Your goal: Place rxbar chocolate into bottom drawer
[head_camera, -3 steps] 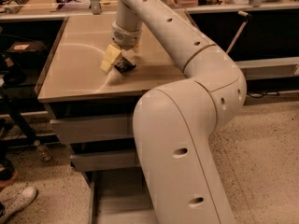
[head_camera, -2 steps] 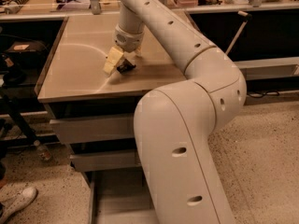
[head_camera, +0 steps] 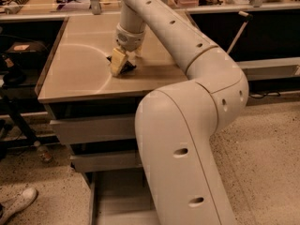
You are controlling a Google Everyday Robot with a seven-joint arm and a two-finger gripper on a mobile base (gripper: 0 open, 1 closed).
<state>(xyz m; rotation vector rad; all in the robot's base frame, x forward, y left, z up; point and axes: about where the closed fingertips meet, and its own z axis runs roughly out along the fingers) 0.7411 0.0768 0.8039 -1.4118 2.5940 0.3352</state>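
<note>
Room: a workshop with a speckled floor [head_camera: 265, 163] and dark benches behind the cabinet; a white shoe [head_camera: 19, 201] shows at the lower left.
My arm: the white arm [head_camera: 187, 139] fills the right half of the view, rising from the near corner and bending back over the cabinet.
Tabletop: the tan tabletop [head_camera: 77, 76] caps the grey drawer cabinet.
Upper drawers: two grey-fronted drawers [head_camera: 93, 128] sit shut below it.
Bottom drawer: the bottom drawer [head_camera: 117, 198] stands pulled out low in front, its flat grey floor showing.
Gripper: my gripper [head_camera: 122, 63] points down, low over the middle of the tabletop.
Jaws: they are about half open; I cannot tell whether they are moving.
Rxbar chocolate: the rxbar chocolate [head_camera: 130, 69] lies on the tabletop right under my gripper, a dark sliver showing at its side, well apart from the bottom drawer.
</note>
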